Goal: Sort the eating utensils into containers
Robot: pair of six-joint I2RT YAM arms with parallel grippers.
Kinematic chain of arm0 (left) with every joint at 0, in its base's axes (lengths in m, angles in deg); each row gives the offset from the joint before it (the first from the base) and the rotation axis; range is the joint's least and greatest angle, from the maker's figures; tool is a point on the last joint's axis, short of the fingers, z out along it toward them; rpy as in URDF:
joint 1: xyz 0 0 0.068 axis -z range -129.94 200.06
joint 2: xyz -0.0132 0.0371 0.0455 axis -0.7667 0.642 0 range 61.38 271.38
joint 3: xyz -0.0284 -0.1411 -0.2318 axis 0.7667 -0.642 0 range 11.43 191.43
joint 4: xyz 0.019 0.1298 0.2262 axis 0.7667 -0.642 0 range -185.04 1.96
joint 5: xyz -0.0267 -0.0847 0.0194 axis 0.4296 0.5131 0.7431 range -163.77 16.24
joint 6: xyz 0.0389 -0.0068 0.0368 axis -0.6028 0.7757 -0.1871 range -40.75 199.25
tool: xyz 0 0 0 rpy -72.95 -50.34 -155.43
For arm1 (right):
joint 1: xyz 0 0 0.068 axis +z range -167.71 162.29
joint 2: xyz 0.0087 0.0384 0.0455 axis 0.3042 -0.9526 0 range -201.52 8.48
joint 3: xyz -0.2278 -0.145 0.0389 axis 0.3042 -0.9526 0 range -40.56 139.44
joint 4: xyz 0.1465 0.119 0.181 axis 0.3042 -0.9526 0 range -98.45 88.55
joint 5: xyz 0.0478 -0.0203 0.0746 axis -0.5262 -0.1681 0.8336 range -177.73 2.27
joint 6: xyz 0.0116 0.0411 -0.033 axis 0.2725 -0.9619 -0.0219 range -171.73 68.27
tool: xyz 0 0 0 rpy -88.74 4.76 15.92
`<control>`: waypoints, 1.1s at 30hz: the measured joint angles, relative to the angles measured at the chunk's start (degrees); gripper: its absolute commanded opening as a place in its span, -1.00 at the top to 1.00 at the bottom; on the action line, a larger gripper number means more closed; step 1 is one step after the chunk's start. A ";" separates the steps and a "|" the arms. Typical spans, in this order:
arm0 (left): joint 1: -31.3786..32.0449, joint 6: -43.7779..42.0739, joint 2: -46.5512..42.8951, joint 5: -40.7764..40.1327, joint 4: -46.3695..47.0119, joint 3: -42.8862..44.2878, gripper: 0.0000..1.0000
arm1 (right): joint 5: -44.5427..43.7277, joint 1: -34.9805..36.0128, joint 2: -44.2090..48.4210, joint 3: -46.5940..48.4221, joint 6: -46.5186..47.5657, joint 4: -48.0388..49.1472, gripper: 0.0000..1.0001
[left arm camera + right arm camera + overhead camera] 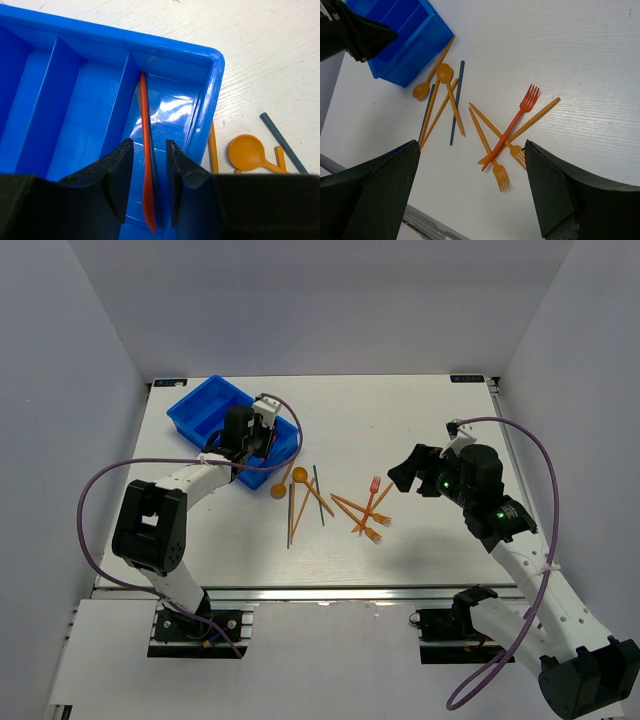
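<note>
The blue four-compartment tray [200, 405] stands at the far left and also shows in the left wrist view [215, 75] and the right wrist view [405, 30]. My left gripper [149, 145] hovers over its rightmost compartment, jaws apart. A red knife [144, 125] stands on edge between them with a gap on each side. My right gripper [471, 145] is wide open and empty above a crossed pile with a red fork [512, 125] and orange forks [500, 175]. Orange spoons [444, 72] and a dark grey stick [456, 102] lie beside the tray.
The utensils lie in two loose groups mid-table [330, 500], between the arms. The left arm [355, 30] shows at the top left of the right wrist view. White walls enclose the table on three sides.
</note>
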 measured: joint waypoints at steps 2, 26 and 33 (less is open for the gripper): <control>0.00 0.04 -0.04 -0.17 -0.02 -0.20 0.13 | 0.02 0.00 0.00 0.00 0.00 0.00 -0.79; 0.37 26.62 -48.65 -23.15 -24.70 -8.57 -0.96 | -28.74 14.45 -32.00 8.24 -12.09 -5.62 0.01; 0.42 26.86 -48.09 -22.99 -27.56 -17.88 -0.96 | -32.11 15.87 -42.60 9.77 -17.51 -5.73 0.16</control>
